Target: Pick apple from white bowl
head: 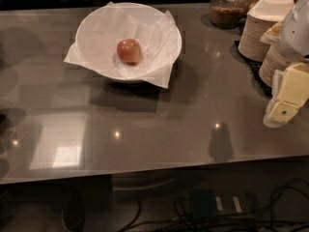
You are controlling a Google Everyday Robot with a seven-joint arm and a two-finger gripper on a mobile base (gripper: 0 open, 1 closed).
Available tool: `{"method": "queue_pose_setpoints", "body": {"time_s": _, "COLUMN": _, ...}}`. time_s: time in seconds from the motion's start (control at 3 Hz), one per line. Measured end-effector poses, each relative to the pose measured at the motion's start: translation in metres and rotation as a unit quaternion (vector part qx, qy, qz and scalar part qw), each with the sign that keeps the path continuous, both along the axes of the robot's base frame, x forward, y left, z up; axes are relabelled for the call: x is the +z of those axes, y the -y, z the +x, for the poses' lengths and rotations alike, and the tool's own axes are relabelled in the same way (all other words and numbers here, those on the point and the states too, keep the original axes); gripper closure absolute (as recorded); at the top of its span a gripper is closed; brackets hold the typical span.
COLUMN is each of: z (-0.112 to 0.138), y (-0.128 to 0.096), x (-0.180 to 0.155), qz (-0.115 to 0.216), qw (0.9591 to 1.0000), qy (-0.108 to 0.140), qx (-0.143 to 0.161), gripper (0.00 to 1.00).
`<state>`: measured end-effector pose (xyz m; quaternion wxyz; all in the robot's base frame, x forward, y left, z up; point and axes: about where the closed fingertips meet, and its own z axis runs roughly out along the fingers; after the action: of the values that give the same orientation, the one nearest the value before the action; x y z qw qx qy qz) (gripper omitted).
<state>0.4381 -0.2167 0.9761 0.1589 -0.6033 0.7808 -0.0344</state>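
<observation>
Apple (129, 50) sat inside white bowl (94, 25), upper centre-left of frame, on grey table (169, 129). Gripper (285, 105) hung at right edge, mid-height, well apart from bowl; it was fully open.

Open tabletop (193, 129) separates the right-edge pincer (284, 111) from the white bowl (176, 41); plate stacks (253, 37) flank the pincer.

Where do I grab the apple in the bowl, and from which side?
Take the apple across its round middle, coming straight down from above: it sits alone on the paper low in the white bowl, and the raised rim would likely block a sideways approach. The pincer hangs at the right edge, near the plate stacks.
</observation>
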Motion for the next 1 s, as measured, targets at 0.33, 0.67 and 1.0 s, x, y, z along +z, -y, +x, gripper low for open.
{"method": "queue_pose_setpoints", "body": {"time_s": 0.33, "z": 0.000, "y": 0.000, "x": 0.000, "qz": 0.000, "qw": 1.0000, "qy": 0.000, "qx": 0.000, "gripper": 0.00}}
{"method": "queue_pose_setpoints", "body": {"time_s": 0.67, "z": 0.009, "y": -0.007, "x": 0.000, "qz": 0.015, "qw": 0.9998, "qy": 0.014, "qx": 0.006, "gripper": 0.00}}
{"method": "queue_pose_setpoints", "body": {"time_s": 1.0, "z": 0.033, "y": -0.024, "x": -0.004, "qz": 0.043, "qw": 0.9984, "qy": 0.035, "qx": 0.012, "gripper": 0.00}}
